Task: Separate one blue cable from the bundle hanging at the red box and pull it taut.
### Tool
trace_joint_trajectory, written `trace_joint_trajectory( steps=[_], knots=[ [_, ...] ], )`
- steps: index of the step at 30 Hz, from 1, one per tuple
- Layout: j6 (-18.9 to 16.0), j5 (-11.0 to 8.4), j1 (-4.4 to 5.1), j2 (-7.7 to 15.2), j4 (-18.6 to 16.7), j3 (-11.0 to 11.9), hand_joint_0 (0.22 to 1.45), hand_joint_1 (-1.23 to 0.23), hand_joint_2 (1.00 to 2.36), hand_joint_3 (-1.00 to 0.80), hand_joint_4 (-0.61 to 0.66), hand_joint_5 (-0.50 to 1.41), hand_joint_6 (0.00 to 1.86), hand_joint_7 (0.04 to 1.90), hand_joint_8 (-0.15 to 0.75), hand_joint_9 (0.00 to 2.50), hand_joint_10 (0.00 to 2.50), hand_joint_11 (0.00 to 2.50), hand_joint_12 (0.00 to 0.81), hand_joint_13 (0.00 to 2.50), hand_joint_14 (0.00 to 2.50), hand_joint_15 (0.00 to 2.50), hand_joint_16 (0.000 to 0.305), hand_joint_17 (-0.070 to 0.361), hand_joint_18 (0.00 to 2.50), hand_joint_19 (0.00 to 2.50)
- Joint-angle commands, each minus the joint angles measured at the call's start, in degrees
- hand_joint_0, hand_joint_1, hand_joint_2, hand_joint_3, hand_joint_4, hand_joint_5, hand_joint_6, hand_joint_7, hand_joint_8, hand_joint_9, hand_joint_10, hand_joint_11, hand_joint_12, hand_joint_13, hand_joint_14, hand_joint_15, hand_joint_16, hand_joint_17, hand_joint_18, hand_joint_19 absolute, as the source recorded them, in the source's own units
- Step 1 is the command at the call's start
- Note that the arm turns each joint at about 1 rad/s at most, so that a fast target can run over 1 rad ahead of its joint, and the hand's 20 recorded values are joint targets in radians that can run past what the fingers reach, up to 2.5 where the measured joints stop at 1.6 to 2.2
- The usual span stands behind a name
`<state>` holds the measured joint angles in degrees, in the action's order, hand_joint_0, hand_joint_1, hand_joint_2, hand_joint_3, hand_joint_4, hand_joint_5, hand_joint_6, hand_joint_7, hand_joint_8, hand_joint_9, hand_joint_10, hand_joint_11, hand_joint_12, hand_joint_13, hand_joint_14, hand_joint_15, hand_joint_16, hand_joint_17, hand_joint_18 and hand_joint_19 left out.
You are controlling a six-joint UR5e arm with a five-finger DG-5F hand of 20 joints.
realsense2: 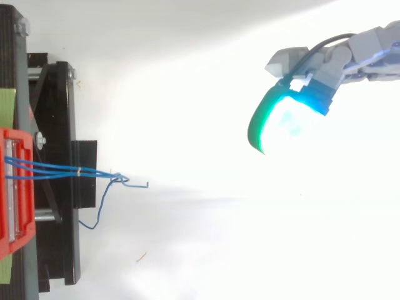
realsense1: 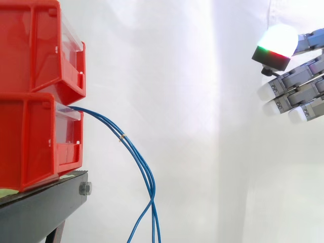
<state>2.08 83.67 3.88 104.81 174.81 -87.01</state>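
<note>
- A white curtain (realsense1: pixel 192 76) closes the whole far side, and from above the ground (realsense2: pixel 219 250) is also plain white and very bright.
- Two red bins (realsense1: pixel 35 45) stand one on the other at the left, with their open fronts facing right.
- They sit on a black stand (realsense1: pixel 40 207), whose top edge slopes a little. A bolt (realsense1: pixel 85 189) is at its right end.
- The hand (realsense1: pixel 304 86) is at the right edge, high up and well apart from everything. Its fingers are stretched out to the left, spread loosely, and hold nothing.
- One pad (realsense1: pixel 277 40) glows white with a green and red rim. From above it looks cyan and green.
- The blue cables (realsense1: pixel 139 157) come out of the front of the lower bin (realsense1: pixel 30 142), bend to the right and hang down past the stand to the bottom edge.
- A thin yellow band (realsense1: pixel 122 137) ties the cables together near the bin. Below it they run close together and cross each other.
</note>
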Motion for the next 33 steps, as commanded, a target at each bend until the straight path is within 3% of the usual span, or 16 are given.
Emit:
trace_joint_trajectory(
  steps=[1,33],
  knots=[
    [0.0,0.0,-0.01,0.0,0.0,0.0,0.48,-0.62,1.0,-0.5,0.17,-0.28,0.5,0.71,0.257,0.06,0.0,0.0,0.36,0.0,0.0,0.03,0.066,0.149,0.0,0.08],
    [-0.1,0.0,0.08,0.0,0.6,0.0,0.51,-0.61,1.0,-0.5,0.19,-0.26,0.5,0.73,0.26,0.1,0.0,0.01,0.351,0.0,0.0,0.03,0.063,0.141,0.0,0.1]
  ],
)
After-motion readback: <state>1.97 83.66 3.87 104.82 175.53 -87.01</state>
